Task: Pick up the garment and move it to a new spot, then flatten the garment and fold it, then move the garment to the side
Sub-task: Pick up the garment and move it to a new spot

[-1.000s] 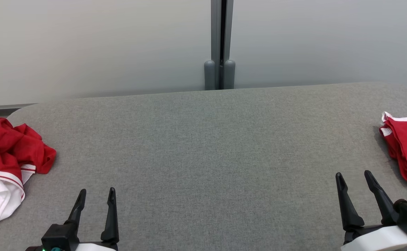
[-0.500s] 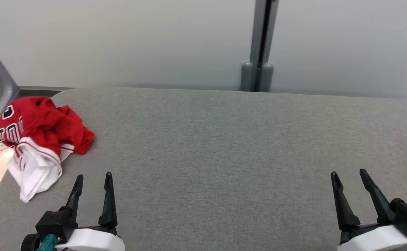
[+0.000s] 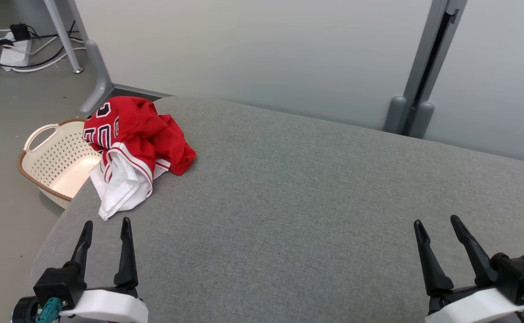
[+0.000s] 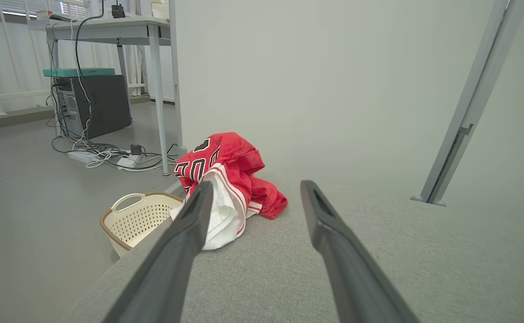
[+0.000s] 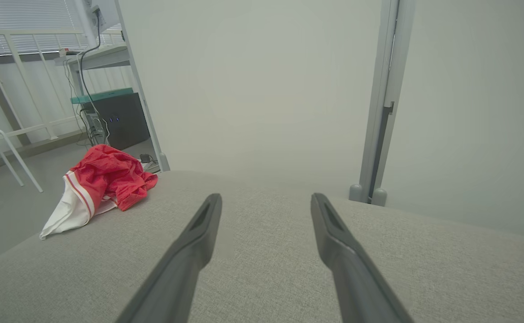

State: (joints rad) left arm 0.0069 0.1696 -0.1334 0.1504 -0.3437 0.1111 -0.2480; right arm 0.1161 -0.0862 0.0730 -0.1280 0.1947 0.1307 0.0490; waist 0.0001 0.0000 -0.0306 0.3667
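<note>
On the floor at far left, loose cables (image 3: 2, 45) ran past a thin metal leg. Next over, a cream perforated laundry basket (image 3: 42, 148) sat on the floor, tight against the left end of the table (image 3: 311, 202).

The garment (image 3: 136, 134) lay crumpled at the table's far-left corner, just beside the basket. It was red with dark, white-edged numerals and red-and-white striped trim, and a white section spilled toward the near edge. It wasn't flattened, wasn't folded, and nothing was touching it.

The left gripper (image 3: 106, 222) sat low at near left, above the grey fabric. Its fingers were spread with nothing between them, and the tips pointed toward the garment but stayed short of it. In the left wrist view the garment showed just past the left fingertip, partly hidden by it. A dark computer tower (image 4: 96, 105) stood under a desk in the background.

The mid-table area was plain grey cloth.

Behind the table stood a pale wall (image 3: 244, 54). A grey post (image 3: 423, 72) met it right of centre.

The right gripper (image 3: 436, 220) sat at near right over the table, its fingers likewise parted and holding nothing, well apart from the garment. In the right wrist view the garment sat far off to the left of the fingers.
</note>
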